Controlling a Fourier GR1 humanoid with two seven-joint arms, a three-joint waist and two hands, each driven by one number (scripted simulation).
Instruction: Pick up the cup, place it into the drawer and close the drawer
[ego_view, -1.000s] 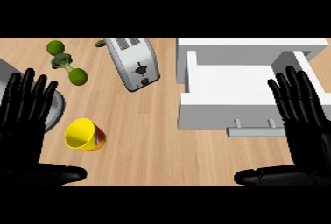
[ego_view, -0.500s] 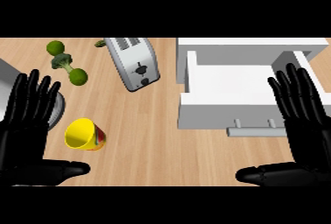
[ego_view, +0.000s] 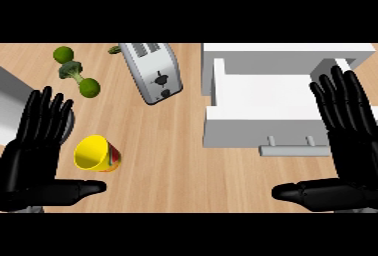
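— Where's the cup (ego_view: 97, 154)?
— Left of the open drawer (ego_view: 251, 134) on the worktop (ego_view: 177, 175), upright, mouth facing up.
— Hands?
— Both released, empty; the right robot hand (ego_view: 354, 145) flanks the drawer.

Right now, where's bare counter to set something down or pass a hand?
Widest bare patch of counter: the middle, bordered by the cup on the left, the toaster above and the drawer front on the right, running to the lower edge. The open drawer's floor also shows bare. Crowded: upper left, broccoli and limes beside the toaster.
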